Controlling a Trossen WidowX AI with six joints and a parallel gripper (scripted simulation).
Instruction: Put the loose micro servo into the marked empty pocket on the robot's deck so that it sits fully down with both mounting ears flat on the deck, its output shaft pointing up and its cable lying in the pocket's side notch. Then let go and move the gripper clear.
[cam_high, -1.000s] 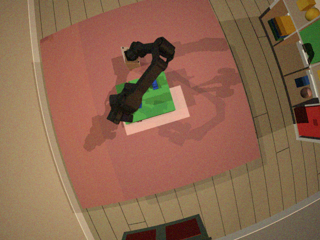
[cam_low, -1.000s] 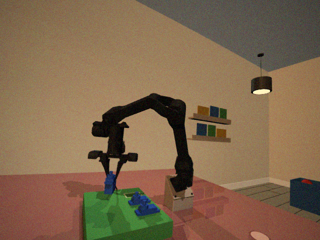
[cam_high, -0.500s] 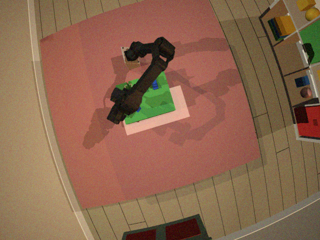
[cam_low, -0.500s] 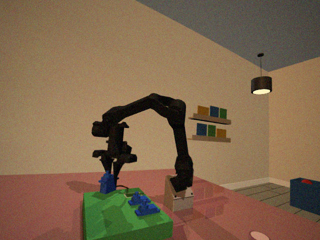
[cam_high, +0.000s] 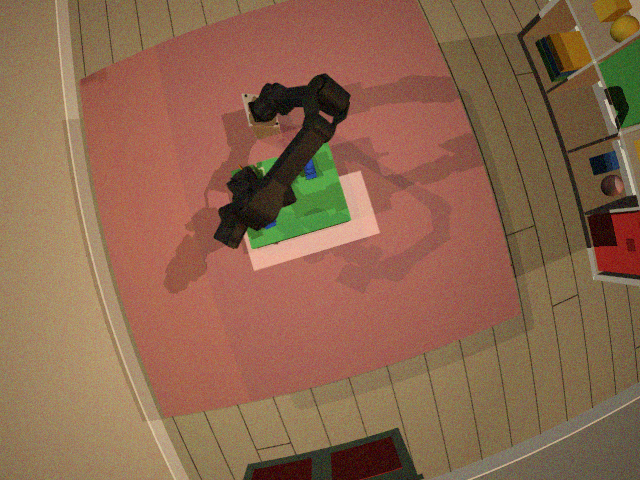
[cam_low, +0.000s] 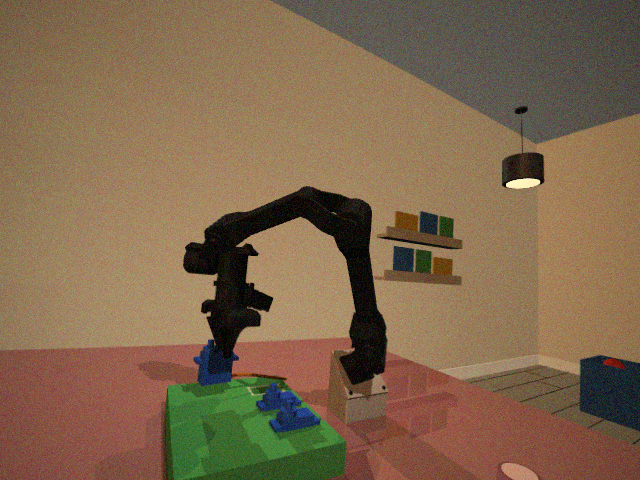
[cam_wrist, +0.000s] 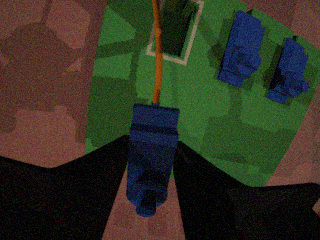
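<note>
The green deck (cam_high: 320, 206) (cam_low: 232, 439) (cam_wrist: 200, 114) lies on the pink table. Its empty pocket (cam_wrist: 175, 23) (cam_low: 258, 388) is dark, with a white outline. Two blue servos (cam_wrist: 240, 50) (cam_wrist: 288, 70) (cam_low: 279, 398) (cam_low: 293, 417) sit in the deck beside it. My gripper (cam_low: 223, 352) (cam_wrist: 152, 144) points down and is shut on the loose blue micro servo (cam_low: 212, 365) (cam_wrist: 152, 150). It holds the servo upright, just above the deck's far left corner in the exterior view, short of the pocket. The orange cable (cam_wrist: 158, 60) (cam_low: 255, 375) trails from the servo past the pocket's left side. In the overhead view the arm hides the gripper.
The arm's base stands on a tan wedge block (cam_low: 356, 400) (cam_high: 266, 126) close behind the deck. A pale pink mat (cam_high: 361, 217) lies under the deck. Shelves with coloured blocks (cam_high: 594, 77) stand far right. A blue bin (cam_low: 610, 387) stands on the floor.
</note>
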